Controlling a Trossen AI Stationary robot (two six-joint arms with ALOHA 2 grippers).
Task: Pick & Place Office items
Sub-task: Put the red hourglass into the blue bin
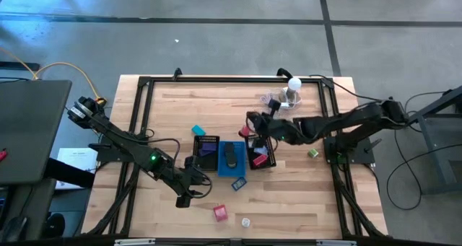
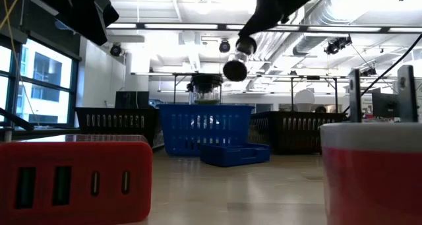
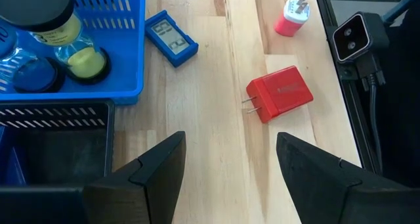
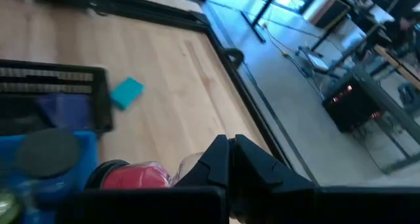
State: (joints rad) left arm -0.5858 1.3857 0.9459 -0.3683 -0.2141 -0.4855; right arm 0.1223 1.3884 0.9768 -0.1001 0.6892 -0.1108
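Left gripper (image 3: 226, 168): it is hovering over the near part of the table (image 1: 289, 203), its fingers (image 3: 157, 168) spread wide and holding nothing.

Red charger block (image 3: 280, 94): it is lying flat on the bare wood just ahead of the left fingers and a little off to one side of the gap between them, its two prongs pointing back toward the blue tray (image 3: 131, 86).

Long axis: the block is sitting skewed to the line between the fingers, so I judge the wrist needs turning before closing across its narrower faces.

Nearer arm: the left one, plainly; in the high view the block (image 1: 220, 213) is lying just beside that arm's gripper, well apart from the right arm.

Other items nearby: a small red-and-white plug (image 3: 291, 17) farther on, and a blue block with a little screen (image 3: 171, 38) just beside the blue tray.

Right gripper (image 4: 231, 159): it is hanging over the trays at mid-table, fingers pressed together, holding a small clear jar with a black lid and red contents.
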